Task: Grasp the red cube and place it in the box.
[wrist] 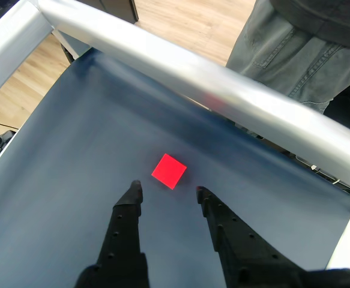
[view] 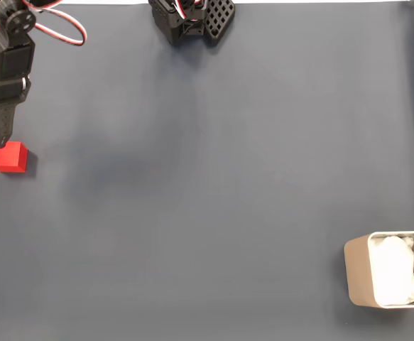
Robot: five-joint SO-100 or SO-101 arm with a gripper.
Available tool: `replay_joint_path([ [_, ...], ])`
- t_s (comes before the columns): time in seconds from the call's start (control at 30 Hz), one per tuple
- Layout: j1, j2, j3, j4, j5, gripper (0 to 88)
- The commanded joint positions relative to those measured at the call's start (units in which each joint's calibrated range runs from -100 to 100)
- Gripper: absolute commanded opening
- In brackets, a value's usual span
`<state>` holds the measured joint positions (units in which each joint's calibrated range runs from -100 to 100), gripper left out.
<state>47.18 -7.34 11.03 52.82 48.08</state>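
— How far along are we?

— Barely begun, I'd say. From where I sit, the dark mat (view: 214, 177) is bare around my gripper (wrist: 167, 190), and the box (view: 359, 273) sits far across it, white padding inside, no cube in it.

— And the cube?

— The red cube (wrist: 168, 171) lies flat just ahead of the fingertips (fingers spread apart, nothing between them). Grasp, carry and drop all remain.

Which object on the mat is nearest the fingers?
The red cube, just beyond the open fingers; the box sits at the fixed view's opposite corner.
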Motion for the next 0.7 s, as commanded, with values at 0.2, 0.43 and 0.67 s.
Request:
replay_joint_path([
  [0.2,1.1,3.4,-0.8,-4.6,2.1,25.1],
  [0.43,0.3,4.9,0.1,-7.0,3.2,26.5],
  [0.67,-0.7,6.3,2.5,-9.0,3.5,28.4],
])
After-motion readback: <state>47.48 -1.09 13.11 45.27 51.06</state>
